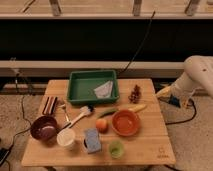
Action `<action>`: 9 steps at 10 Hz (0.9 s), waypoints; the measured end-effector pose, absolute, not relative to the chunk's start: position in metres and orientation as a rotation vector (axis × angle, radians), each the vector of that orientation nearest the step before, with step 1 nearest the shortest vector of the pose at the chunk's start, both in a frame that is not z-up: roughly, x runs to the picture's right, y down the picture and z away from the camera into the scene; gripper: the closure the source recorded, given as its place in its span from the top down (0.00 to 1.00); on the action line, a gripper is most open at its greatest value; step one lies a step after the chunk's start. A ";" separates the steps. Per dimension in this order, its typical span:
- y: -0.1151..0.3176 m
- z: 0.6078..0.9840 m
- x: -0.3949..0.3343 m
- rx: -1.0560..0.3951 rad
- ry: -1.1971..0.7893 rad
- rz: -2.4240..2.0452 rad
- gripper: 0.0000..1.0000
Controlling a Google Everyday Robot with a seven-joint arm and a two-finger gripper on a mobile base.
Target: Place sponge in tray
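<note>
The sponge (pixel 92 140) lies near on the counter (pixel 150 146), between a white cup (pixel 66 137) and a green cup (pixel 116 148); the gripper (pixel 164 93) hangs off the right edge, fingers spread, empty. It should descend squarely, sparing both cups, before crossing to the far tray (pixel 92 73).

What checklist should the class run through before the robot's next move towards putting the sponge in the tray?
1. Sponge lies free near the table's front edge, beside the white cup: ok.
2. Tray has bare floor left of the folded cloth: ok.
3. Gripper is open and empty, by the table's right edge: ok.
4. Gripper above the sponge: not ok, it is far off.
5. Clear path past the orange bowl: cannot tell.
</note>
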State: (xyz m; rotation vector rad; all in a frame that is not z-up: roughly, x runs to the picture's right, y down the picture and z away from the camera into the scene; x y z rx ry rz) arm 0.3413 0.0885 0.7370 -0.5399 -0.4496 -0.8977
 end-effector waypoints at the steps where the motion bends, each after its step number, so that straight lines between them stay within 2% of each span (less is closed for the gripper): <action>1: 0.089 0.737 0.341 -0.540 -0.450 -0.898 0.80; 4: 0.088 0.737 0.340 -0.536 -0.458 -0.907 0.80; 6: 0.102 0.721 0.320 -0.517 -0.490 -0.980 0.80; 9: 0.131 0.698 0.255 -0.487 -0.531 -1.114 0.80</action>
